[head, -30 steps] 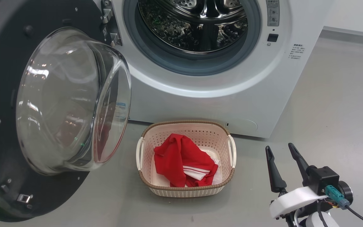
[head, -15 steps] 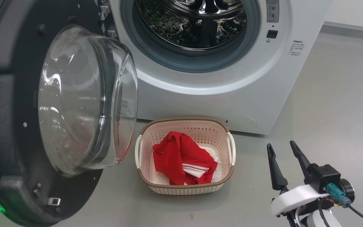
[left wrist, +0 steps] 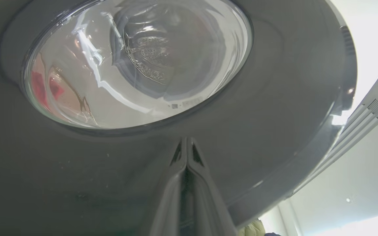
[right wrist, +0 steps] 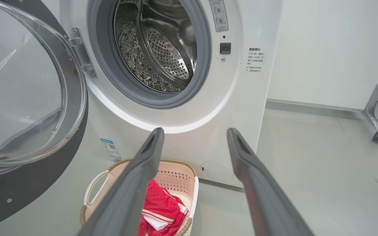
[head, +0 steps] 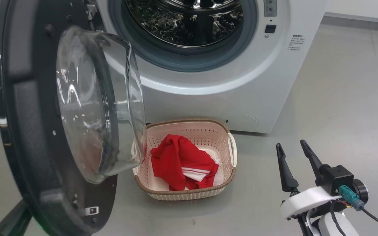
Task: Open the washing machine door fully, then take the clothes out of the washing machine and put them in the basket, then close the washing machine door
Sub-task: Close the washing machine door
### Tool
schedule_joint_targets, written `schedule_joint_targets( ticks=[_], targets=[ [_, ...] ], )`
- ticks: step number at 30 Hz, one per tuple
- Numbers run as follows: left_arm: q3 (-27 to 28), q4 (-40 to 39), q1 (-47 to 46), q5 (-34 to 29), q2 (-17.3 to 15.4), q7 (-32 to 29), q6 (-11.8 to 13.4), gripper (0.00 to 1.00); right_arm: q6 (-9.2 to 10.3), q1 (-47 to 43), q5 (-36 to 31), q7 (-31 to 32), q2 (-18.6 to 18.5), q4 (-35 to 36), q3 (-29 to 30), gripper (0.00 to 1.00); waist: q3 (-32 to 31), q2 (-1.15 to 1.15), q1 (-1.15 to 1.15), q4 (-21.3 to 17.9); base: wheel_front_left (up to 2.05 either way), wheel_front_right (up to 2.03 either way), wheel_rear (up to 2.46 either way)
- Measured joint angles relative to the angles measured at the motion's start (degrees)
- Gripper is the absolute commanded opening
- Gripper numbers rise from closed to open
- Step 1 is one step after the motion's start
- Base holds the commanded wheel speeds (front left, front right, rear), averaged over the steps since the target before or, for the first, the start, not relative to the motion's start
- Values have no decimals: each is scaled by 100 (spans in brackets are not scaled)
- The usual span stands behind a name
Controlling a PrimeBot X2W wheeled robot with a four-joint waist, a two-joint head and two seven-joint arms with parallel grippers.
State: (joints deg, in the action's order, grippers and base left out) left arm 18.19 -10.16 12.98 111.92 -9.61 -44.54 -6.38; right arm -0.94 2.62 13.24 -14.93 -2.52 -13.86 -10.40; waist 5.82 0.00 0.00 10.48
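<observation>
Clothes (head: 179, 160) lie in the basket (head: 208, 137), lower centre; the drum (head: 182, 26) of the washing machine (head: 208, 98) looks empty. Only closing seems left: the left gripper (left wrist: 186, 147), fingers together, seems to press the half-open washing machine door (head: 21, 114) at left; the right gripper (head: 290, 144) stands wide, lower right.

Left of the frame before me, the door (head: 21, 131) has a glossy black plastic rim around shiny glass. The drum (head: 182, 26) is polished perforated steel, the basket (head: 192, 134) matt cream plastic, the clothes (head: 169, 160) red cloth.

Red clothes (head: 172, 160) in a cream basket (head: 215, 137)
White stripes on the clothes; brown basket rim; black door (head: 25, 98) beside the white washer (head: 208, 98).
</observation>
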Motion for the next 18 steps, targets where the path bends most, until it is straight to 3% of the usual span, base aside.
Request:
schedule_joint_targets(
  ticks=[18],
  targets=[
    [-460,-604,175,-16,152,-437,-47,0,-18,202,-11,0,-4,48,-120,100,254,0,0,-706,0,0,0]
  ],
)
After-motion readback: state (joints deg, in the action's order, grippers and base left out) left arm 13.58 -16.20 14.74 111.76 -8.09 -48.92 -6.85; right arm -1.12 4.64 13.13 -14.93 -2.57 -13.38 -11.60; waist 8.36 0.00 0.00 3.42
